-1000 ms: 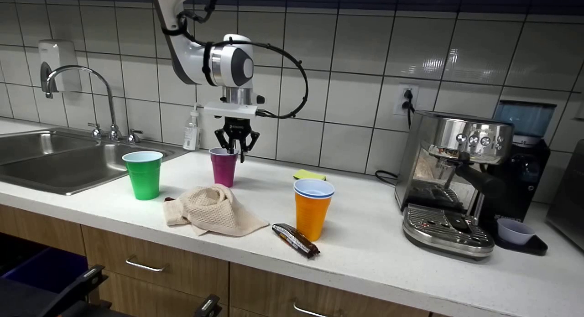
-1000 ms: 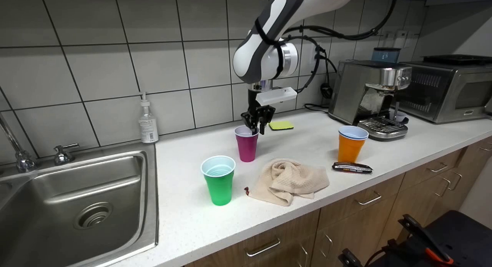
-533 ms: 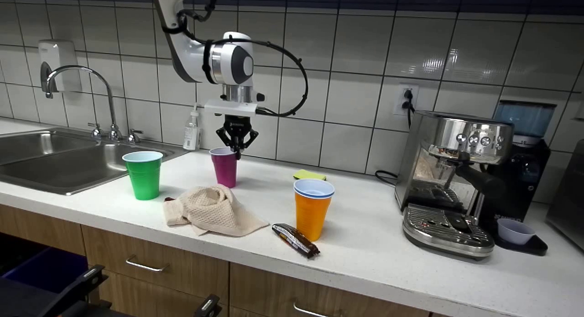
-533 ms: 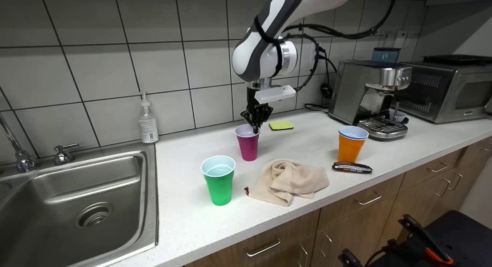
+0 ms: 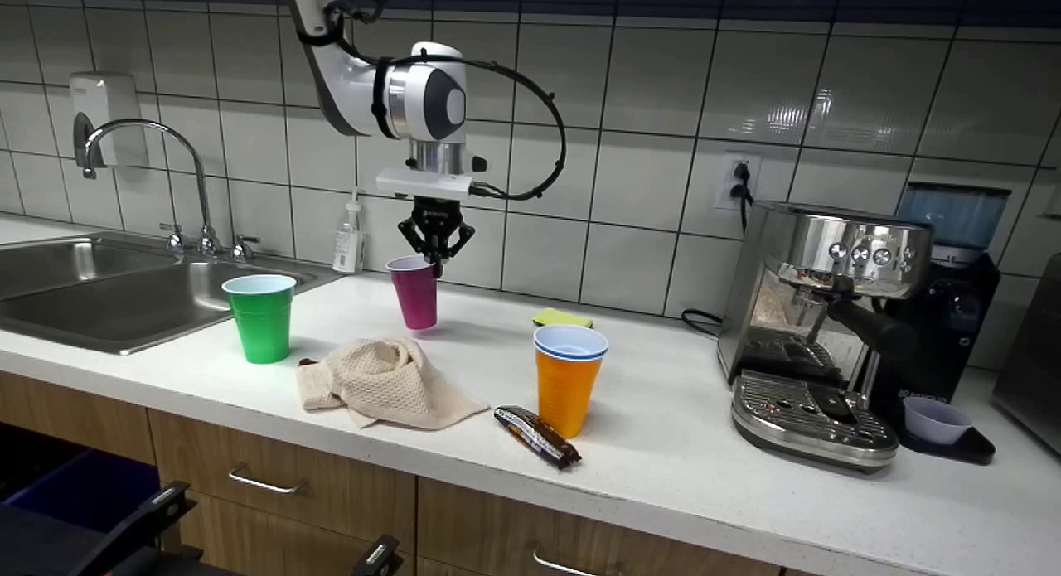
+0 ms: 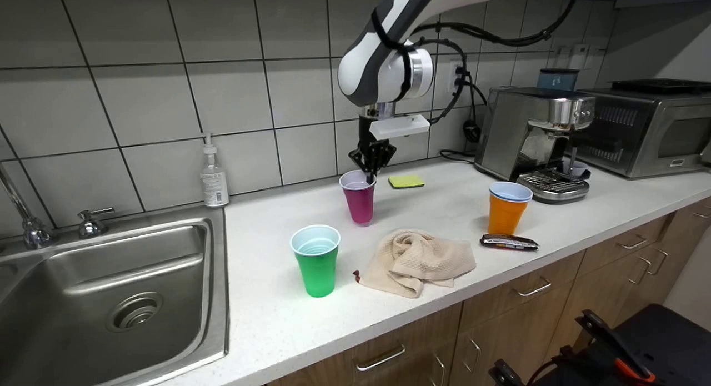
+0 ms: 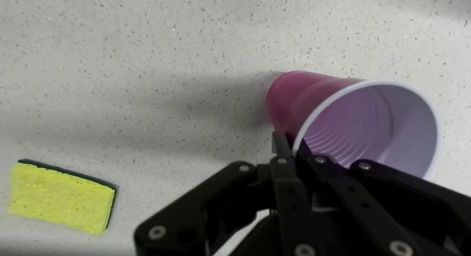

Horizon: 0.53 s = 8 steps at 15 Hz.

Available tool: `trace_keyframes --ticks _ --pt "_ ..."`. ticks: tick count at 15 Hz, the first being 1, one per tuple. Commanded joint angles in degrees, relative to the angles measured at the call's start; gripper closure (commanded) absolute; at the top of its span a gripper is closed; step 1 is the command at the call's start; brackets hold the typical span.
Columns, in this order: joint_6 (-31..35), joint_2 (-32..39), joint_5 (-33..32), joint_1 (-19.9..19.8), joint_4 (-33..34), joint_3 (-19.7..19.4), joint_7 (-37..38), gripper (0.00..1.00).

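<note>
Cup (image 6: 358, 199), purple and tipped a bit, hangs just over the white surface (image 5: 663, 443). The fingers (image 7: 282, 147) pinch it tight, nearly together, one inside and one outside. Close to this purple cup are a green cup (image 6: 318, 272), a cloth (image 6: 419, 266) and a yellow sponge (image 6: 406, 181). Farther from it are an orange cup (image 6: 506, 215) and a bar (image 5: 537, 437), then the coffee machine (image 6: 516, 125).

no legible text: the lettering on the pump bottle (image 6: 214, 180), snack-bar wrapper (image 5: 537, 437) and coffee grinder (image 5: 961, 307) is blurred (and tiny).
</note>
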Motion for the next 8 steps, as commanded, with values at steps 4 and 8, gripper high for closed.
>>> trace_keyframes --ticks 4,8 --pt "0.0 -7.6 4.5 -3.1 -5.4 1.0 -3.4 0.99" --pt "-0.6 -11.9 6.2 -4.1 -8.3 0.4 -3.7 0.99"
